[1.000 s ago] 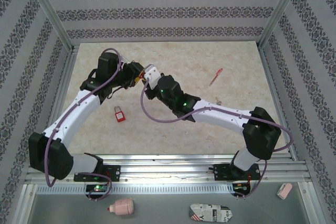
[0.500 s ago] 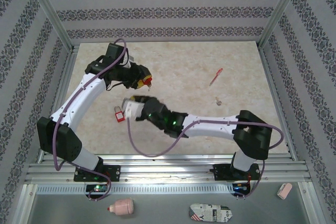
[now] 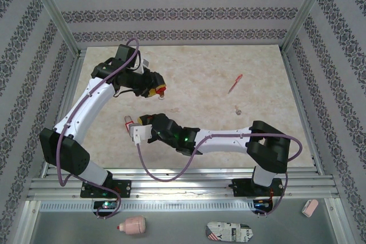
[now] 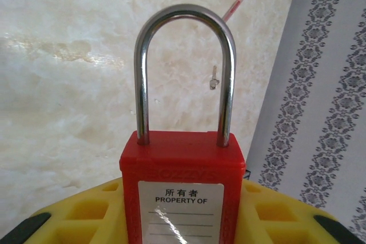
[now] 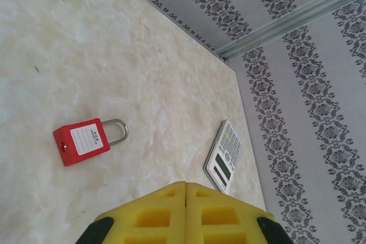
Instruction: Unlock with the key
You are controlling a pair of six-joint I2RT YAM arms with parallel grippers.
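**Figure. Risks before key pickup.** The left gripper [image 3: 154,88] is clamping the body of a red padlock [image 4: 182,192], jaws pressing on its sides, and is presenting the steel shackle [image 4: 184,11] slanting down and away from the gripper above the table [image 3: 200,72]. The key [image 3: 237,108] is lying flat on the table well apart from the red padlock, off to the robot's right and slightly nearer the arm bases. A red pen [image 3: 235,83] is resting beyond it on that same side. The right gripper [image 5: 186,198] is hovering nearer the bases than the red padlock, with its yellow pads [image 5: 154,215] pressed together on nothing. A second padlock [image 5: 86,140] is lying on the table just beside it.

Likely hazards:
- The right arm is sitting far from the key and close to the wrong lock, so a descent here would be wasted.
- The key is thin and lying flat, so the pads may slide over it or push it away.
- The nearby red pen could be pinched by mistake.
- The keyhole is not visible, so the lock's facing may be blocking insertion.
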